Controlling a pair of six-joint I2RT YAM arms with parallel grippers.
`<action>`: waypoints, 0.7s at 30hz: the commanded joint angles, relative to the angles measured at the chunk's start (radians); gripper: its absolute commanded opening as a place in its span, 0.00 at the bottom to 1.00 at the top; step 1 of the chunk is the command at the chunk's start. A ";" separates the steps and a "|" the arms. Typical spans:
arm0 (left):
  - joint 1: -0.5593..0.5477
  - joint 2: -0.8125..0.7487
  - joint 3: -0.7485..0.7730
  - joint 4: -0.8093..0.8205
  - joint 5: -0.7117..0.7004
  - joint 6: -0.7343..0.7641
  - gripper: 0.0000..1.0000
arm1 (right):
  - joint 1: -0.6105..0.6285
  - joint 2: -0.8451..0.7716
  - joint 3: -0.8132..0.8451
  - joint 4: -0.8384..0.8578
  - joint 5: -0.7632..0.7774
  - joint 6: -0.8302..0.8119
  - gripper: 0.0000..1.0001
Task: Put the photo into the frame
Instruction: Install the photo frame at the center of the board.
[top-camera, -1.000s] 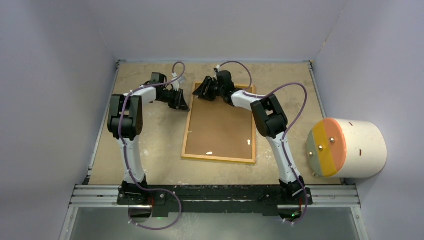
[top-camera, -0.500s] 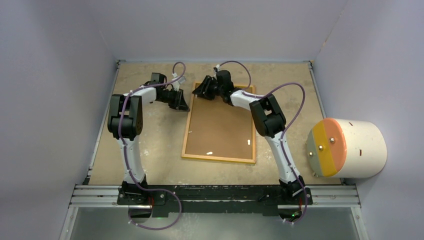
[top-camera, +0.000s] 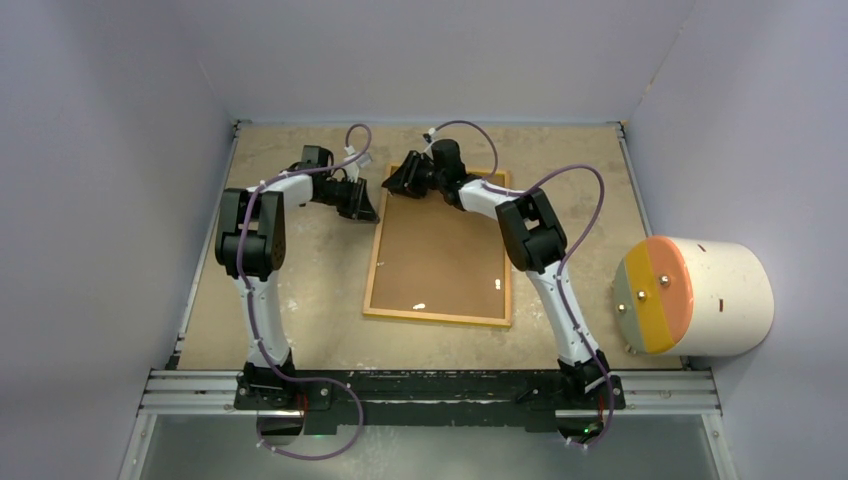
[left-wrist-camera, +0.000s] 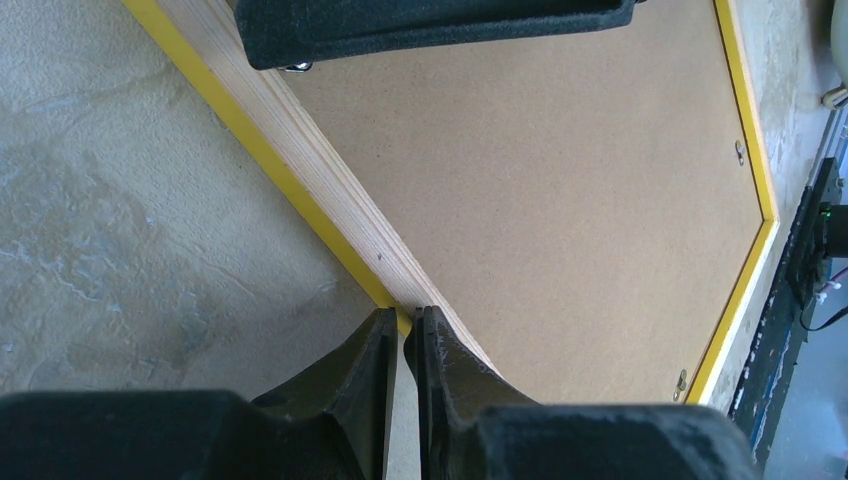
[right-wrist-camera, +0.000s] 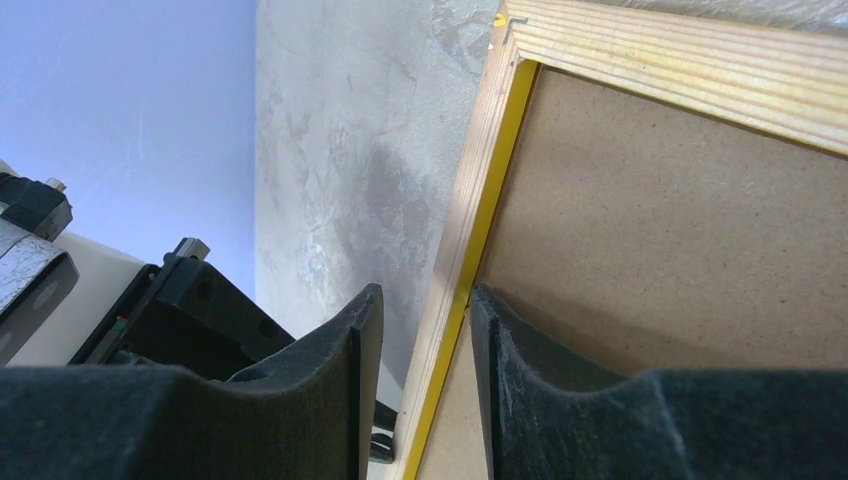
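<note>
The frame (top-camera: 372, 265) lies back-up on the table, and the brown backing board (top-camera: 440, 250) fills it. The photo is hidden. My left gripper (top-camera: 368, 212) is slightly open, and its tips (left-wrist-camera: 405, 318) touch the outer yellow-and-wood left rail of the frame (left-wrist-camera: 300, 140). At the frame's far left corner my right gripper (top-camera: 393, 185) is open. In the right wrist view it (right-wrist-camera: 425, 305) straddles the rail (right-wrist-camera: 475, 180): one finger is on the backing board (right-wrist-camera: 680, 230), and the other stands outside the rail with a gap.
A white drum (top-camera: 735, 295) with an orange, yellow and grey face sits off the table's right edge. Two small white clips (top-camera: 420, 306) lie on the backing near its front edge. Walls close in the left, back and right sides.
My right gripper has shifted slightly left and farther back along the frame's far edge, toward the corner. The left arm and the frame have not moved.
</note>
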 joint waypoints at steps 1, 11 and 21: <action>-0.022 0.030 -0.026 -0.035 -0.022 0.047 0.15 | 0.026 0.041 0.027 -0.071 -0.072 -0.018 0.40; -0.022 0.028 -0.023 -0.041 -0.025 0.053 0.15 | 0.027 0.021 0.020 -0.040 -0.132 0.016 0.38; -0.022 0.018 -0.023 -0.034 -0.054 0.064 0.15 | 0.049 0.015 0.013 -0.021 -0.171 0.050 0.40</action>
